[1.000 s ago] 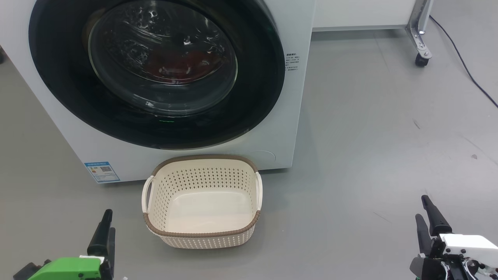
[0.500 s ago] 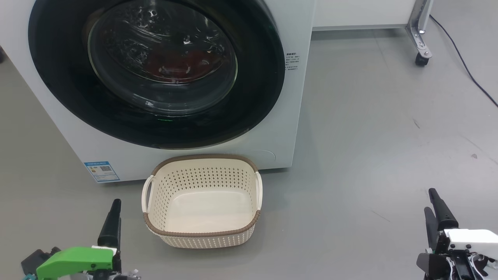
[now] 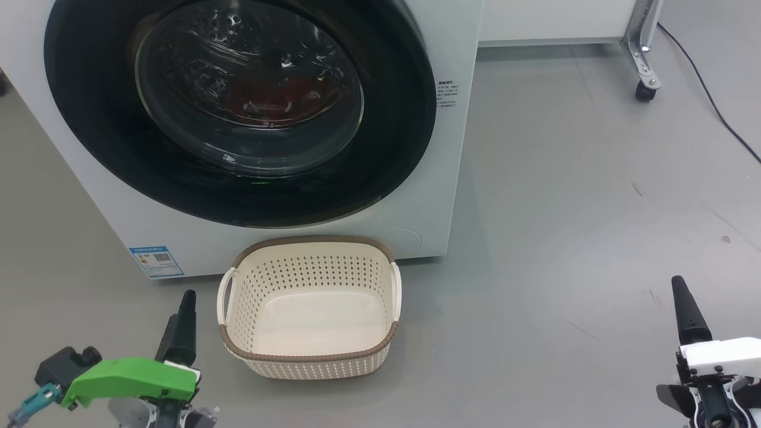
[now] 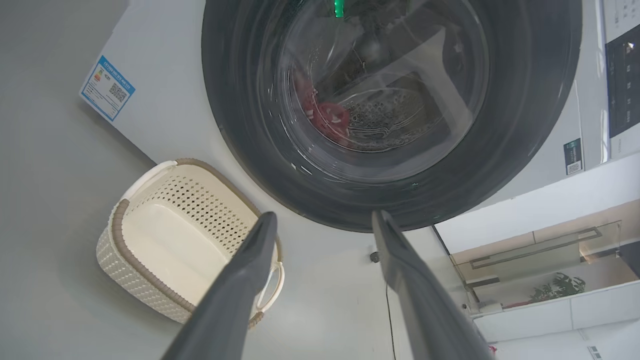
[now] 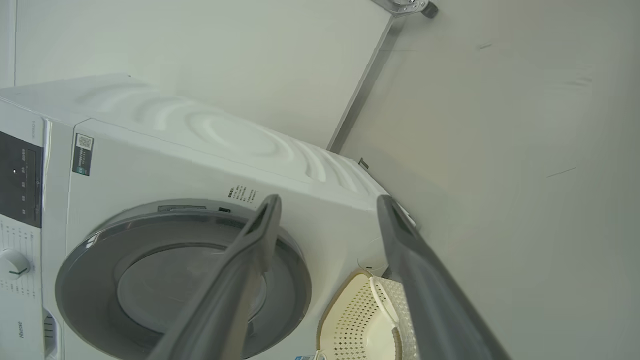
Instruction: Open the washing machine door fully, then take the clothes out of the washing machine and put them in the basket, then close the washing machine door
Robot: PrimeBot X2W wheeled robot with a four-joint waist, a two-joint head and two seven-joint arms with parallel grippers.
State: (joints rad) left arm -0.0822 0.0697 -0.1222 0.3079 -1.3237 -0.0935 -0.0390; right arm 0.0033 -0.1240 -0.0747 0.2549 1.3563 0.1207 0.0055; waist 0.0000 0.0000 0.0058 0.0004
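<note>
Hovering left end effector (image 4: 325, 215): at about door height, left of the basket (image 3: 309, 242); fingers spread wide with nothing between them.
Blue label (image 3: 156, 262): behind and left of the basket, on the machine's lower corner.
Washing machine door (image 3: 250, 151): above and behind the basket, shut flat against the front. It faces out toward the robot and is round, so it has no long axis to speak of.
Clothes (image 4: 330, 117): a red bundle inside the drum, seen through the door's glass, above and behind the basket. It is crumpled, and I can't tell which way it lies.
Basket: empty, mouth up, with its long axis running across the machine's front and a handle at each end.
Washing machine (image 3: 455, 178): close behind the basket, front panel square to the robot.
Right end effector (image 5: 328, 197): well right of the basket, well above the floor, fingers parted and empty.
Step in hand: opening the door; by my reckoning nothing is done yet.
Doing it well: hook a finger behind the door's free edge. A grey notch suggests that is the right edge, though I'm unsure. Then pull along the door's arc, not straight out, and swing it fully wide.
</note>
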